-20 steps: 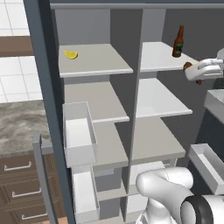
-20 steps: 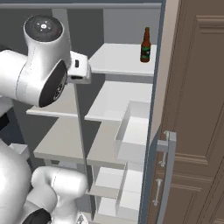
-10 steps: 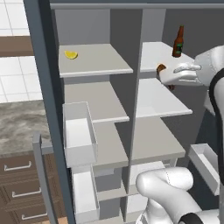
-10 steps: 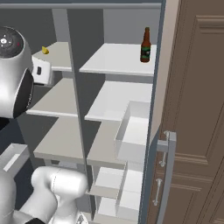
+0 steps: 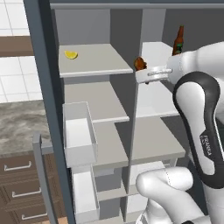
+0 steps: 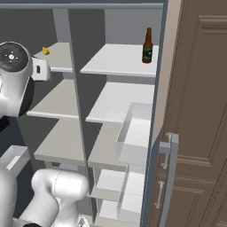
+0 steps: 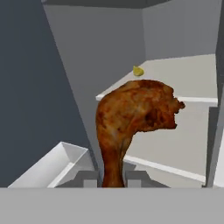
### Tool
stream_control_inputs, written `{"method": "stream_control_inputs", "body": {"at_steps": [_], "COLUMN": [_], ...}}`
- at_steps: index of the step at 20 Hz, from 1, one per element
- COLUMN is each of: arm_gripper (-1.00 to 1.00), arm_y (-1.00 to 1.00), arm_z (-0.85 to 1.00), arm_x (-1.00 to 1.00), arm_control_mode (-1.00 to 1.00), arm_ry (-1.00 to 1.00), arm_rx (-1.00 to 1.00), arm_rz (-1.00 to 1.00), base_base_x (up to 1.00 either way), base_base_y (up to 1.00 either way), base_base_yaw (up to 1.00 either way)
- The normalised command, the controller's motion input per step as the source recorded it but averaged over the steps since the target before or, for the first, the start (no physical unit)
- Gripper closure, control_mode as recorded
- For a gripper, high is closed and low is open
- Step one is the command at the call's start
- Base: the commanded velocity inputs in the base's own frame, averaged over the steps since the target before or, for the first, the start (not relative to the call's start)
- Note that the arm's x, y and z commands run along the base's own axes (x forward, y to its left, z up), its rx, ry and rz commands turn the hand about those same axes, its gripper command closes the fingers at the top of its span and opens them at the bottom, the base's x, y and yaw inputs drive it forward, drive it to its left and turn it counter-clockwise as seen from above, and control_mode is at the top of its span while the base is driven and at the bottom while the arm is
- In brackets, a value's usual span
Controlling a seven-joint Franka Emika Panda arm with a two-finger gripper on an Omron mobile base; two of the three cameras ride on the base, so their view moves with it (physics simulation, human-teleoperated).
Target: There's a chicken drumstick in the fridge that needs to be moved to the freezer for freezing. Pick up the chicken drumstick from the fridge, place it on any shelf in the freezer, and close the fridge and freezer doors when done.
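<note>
My gripper (image 5: 141, 71) is shut on the bone end of the reddish-brown chicken drumstick (image 5: 140, 63). It holds the meat upright in front of the divider between the two open halves, at top-shelf height. In the hand view the drumstick (image 7: 133, 120) rises from between the fingertips (image 7: 89, 176), with the freezer's top shelf (image 7: 183, 74) behind it. That pale grey shelf (image 5: 94, 59) is in the narrower left half, which is the freezer. The fridge's top shelf (image 5: 153, 50) is to the right. In the right base view my arm hides the drumstick.
A yellow lemon wedge (image 5: 71, 54) lies at the back left of the freezer's top shelf. A brown bottle (image 6: 147, 46) stands on the fridge's top shelf. White door bins (image 5: 78, 133) hang on the open freezer door, and more bins (image 6: 135, 133) on the fridge door. Brown cabinets (image 6: 199, 111) stand to the right.
The arm has swung left from the fridge's top shelf near the bottle, carrying the drumstick to the divider between the two halves.
</note>
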Motion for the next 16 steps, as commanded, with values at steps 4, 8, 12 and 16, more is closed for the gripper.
{"method": "stream_control_inputs", "body": {"at_steps": [4, 8, 12, 16], "arm_gripper": [1.0, 1.0, 1.0, 1.0], "arm_y": [0.31, 0.42, 0.24, 0.05], "arm_z": [0.2, 0.07, 0.0, -0.06], "arm_x": [0.48, 0.6, 0.76, 0.75], "arm_control_mode": [-1.0, -1.0, -1.0, -1.0], "arm_ry": [0.1, 0.1, 0.07, 0.0], "arm_rx": [-0.09, -0.11, -0.08, -0.03], "arm_rz": [0.0, 0.0, 0.0, 0.0], "base_base_x": [0.0, 0.0, 0.0, 0.0], "base_base_y": [0.0, 0.0, 0.0, 0.0], "base_base_yaw": [0.0, 0.0, 0.0, 0.0]}}
